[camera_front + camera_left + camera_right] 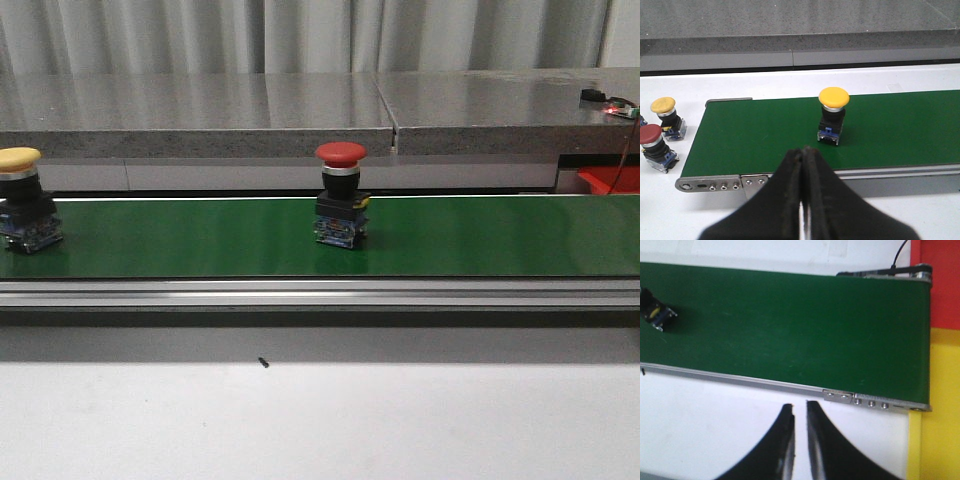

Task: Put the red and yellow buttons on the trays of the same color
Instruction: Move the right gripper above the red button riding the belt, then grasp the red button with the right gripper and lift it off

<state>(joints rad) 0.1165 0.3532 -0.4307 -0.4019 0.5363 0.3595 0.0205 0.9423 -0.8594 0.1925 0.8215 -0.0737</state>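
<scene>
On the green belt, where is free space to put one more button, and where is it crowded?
The conveyor belt is bare from the red button to its end by the red tray and yellow tray. A shorter bare strip lies between the red button and the yellow button. Crowded: the white table beyond the belt's other end, where spare buttons stand together.
</scene>
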